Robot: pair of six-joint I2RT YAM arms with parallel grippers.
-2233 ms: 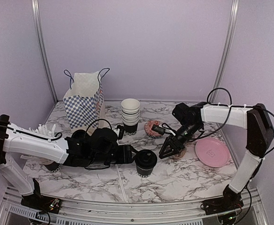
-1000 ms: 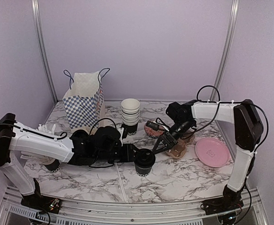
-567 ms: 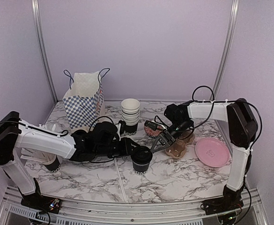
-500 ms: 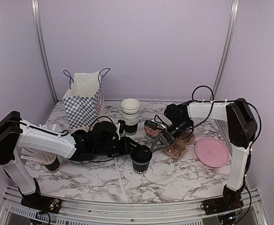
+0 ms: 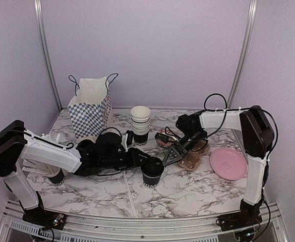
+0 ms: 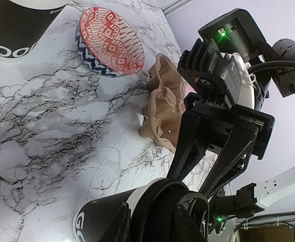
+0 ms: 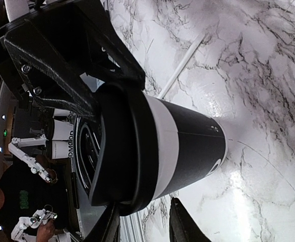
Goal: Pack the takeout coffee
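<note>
in front of the cup stack (image 5: 140, 123), the left gripper (image 5: 143, 161) pinches the takeout coffee (image 5: 152, 177) by its lid (image 5: 153, 165); the right gripper (image 5: 165, 162) straddles that lid, whether gripping i cannot tell.

The left arm stretches out low and nearly level, the left tool (image 5: 145, 161) meeting the right tool (image 5: 166, 159) almost tip to tip. The right arm bends steeply down; its fingers (image 6: 188, 146) stand apart in a V.

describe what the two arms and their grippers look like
The left arm and right arm have white shells, black joints and black cables. The left gripper and right gripper are black with angular, open-framed fingers; a green light glows behind the right one.
</note>
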